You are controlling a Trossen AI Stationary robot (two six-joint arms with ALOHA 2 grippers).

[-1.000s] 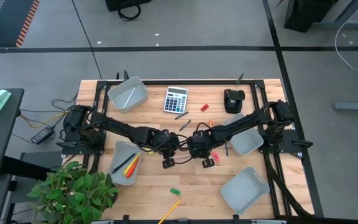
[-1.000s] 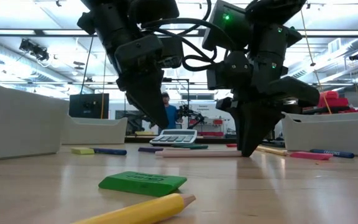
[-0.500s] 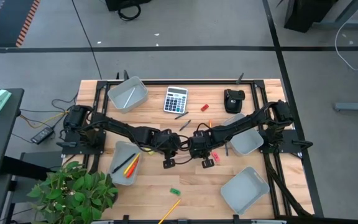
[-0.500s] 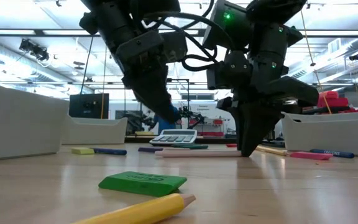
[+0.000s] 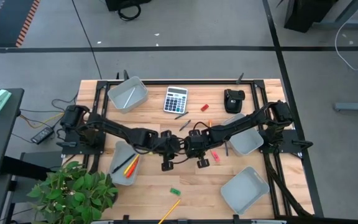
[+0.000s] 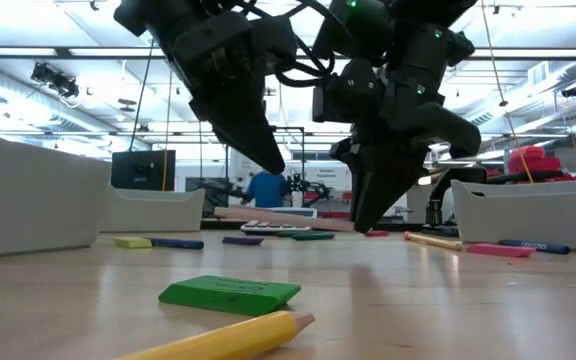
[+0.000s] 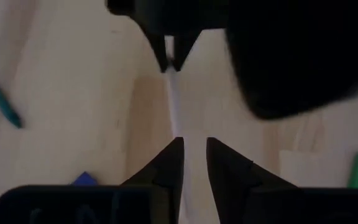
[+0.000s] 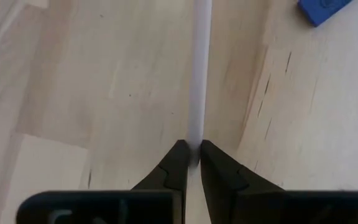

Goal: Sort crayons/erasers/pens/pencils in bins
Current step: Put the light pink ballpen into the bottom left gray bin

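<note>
Gripping a pale pencil [image 8: 201, 74] with the right claw [image 8: 190, 152], fingers pinched hard on one end, and holding it lifted just clear of the tabletop [image 5: 148, 199]. Straddling the same pencil with the left claw [image 7: 191, 155], fingers parted only a little, tip to tip with its partner; impossible to say whether those fingers touch the stick. Looks like a handover in mid-air, so call this pencil in transit, not sorted. Counting what's done: a loaded bin [image 5: 122, 149] just outside the left claw with orange and yellow sticks and a dark pen in it, and a corner bin [image 5: 143, 87] well beyond that with one pale stick inside. Apparently nothing yet in the third bin [image 5: 247, 143] behind the right claw or the fourth bin [image 5: 244, 190] farther out on that side. Plenty left loose: a green eraser [image 5: 174, 191] and a yellow pencil [image 5: 169, 210] near the tabletop's edge, well apart from both claws; a pink eraser [image 5: 215, 155] just beside the right claw; a blue eraser [image 8: 328, 9] near the carried pencil; two dark pens [image 5: 182, 116] and a red eraser [image 5: 204, 107] out toward the calculator [image 5: 175, 99]. Judging by that, well short of halfway.
</note>
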